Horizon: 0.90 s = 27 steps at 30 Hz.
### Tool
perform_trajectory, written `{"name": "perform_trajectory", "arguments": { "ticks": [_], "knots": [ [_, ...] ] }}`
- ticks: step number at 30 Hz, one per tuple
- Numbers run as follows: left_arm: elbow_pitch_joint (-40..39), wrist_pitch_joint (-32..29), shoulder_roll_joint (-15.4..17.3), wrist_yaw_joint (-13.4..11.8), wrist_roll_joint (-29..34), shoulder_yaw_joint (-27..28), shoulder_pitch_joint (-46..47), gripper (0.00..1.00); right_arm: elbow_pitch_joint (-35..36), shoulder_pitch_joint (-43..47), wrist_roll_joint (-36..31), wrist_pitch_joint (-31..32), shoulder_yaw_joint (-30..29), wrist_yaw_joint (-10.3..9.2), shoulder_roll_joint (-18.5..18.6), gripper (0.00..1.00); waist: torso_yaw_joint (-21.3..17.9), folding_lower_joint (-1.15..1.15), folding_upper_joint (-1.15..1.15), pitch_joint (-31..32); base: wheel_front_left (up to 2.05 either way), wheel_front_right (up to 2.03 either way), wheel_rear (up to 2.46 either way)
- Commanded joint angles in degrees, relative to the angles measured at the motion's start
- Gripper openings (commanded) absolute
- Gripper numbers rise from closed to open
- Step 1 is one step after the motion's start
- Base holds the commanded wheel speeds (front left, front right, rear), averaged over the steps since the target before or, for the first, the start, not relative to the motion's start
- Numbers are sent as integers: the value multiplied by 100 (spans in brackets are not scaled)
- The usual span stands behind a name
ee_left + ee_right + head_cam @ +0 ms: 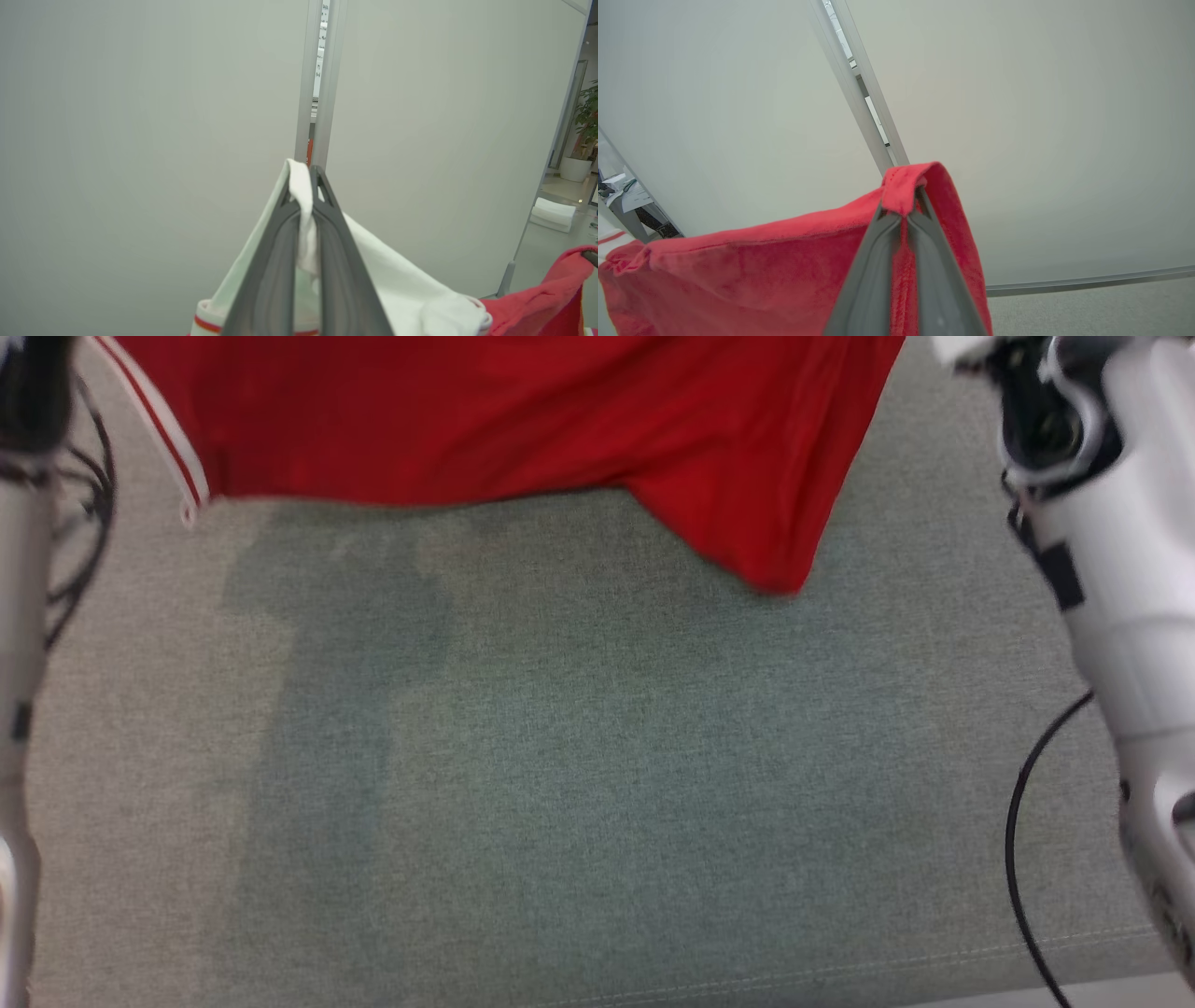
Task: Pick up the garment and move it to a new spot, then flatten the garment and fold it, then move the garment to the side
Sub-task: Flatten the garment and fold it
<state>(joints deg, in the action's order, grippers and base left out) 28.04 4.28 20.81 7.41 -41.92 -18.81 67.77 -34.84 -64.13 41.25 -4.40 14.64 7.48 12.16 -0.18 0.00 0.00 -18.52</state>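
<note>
Red garment (504,420) held up between both grippers over a grey-green fabric surface (597,756).

The left gripper (306,182) has its jaws pressed together on a fold of the garment's white edge, which carries a thin red stripe. The right gripper (908,200) pinches a red hem that loops over its fingertips. In the head view the cloth hangs across the far side, its white-striped edge at the left and a corner drooping lower at the right. I cannot tell whether it touches the surface. A pale forearm (1111,569) and a black cable (1018,821) stand at the right edge. Behind are pale partition panels (140,140). Print in the gap between them is too small to read. A potted plant (586,126) stands far right.
</note>
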Motion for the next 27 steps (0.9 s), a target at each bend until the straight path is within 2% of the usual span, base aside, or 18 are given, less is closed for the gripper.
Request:
{"name": "perform_trajectory", "arguments": {
  "ticks": [1,8,14,20,27],
  "knots": [
    [160,-25,29,15,99,-58,524,0,-146,-498,36,89,-73,2,-15,0,-140,0,0,-759,0,0,0],
    [1135,125,-231,14,259,-308,2941,0,-1115,-2578,-104,170,-314,2,49,0,-99,0,0,-1173,0,0,0],
    [1828,278,-364,14,485,-618,4023,0,-1656,-3504,-306,101,-93,2,184,0,-101,0,0,-1293,0,0,0],
    [2348,472,-457,14,306,-715,4440,0,-1974,-3902,-243,20,149,2,276,0,-125,0,0,-1496,0,0,0],
    [2415,838,-414,14,-191,-835,3818,0,-1925,-3420,85,-256,462,2,280,0,-88,0,0,-1687,0,0,0]
  ]
}}
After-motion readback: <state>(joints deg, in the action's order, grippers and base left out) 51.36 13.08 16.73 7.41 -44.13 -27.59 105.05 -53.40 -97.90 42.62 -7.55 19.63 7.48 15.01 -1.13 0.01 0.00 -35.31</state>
